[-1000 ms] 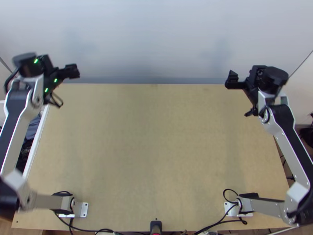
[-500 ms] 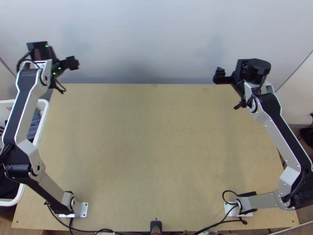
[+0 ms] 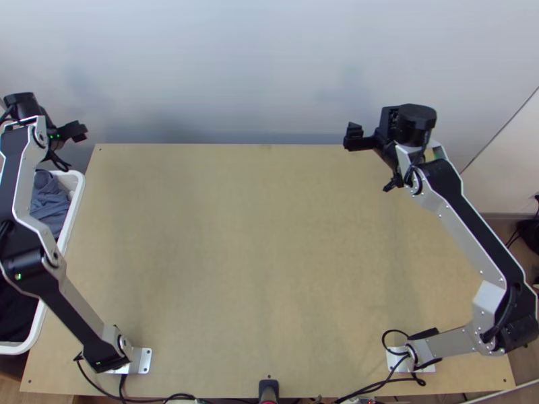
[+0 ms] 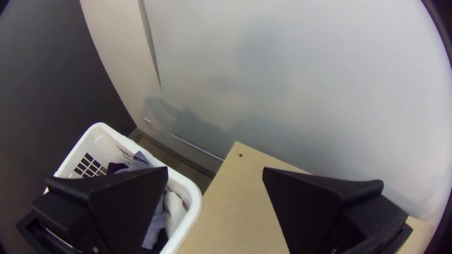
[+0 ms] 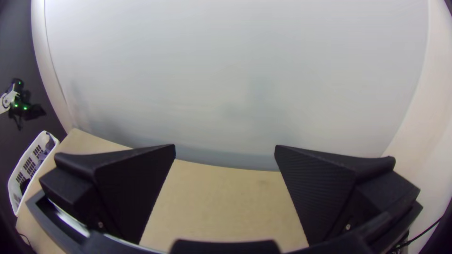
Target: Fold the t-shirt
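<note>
Wall [image 3: 236,60] backs left gripper [image 3: 79,131] and right gripper [image 3: 354,137], jaws gaping wide.

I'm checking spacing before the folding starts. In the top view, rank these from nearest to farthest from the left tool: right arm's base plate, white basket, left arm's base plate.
From the left tool:
1. White basket, beside the table's left edge.
2. Left arm's base plate, lower left.
3. Right arm's base plate, lower right.
</note>
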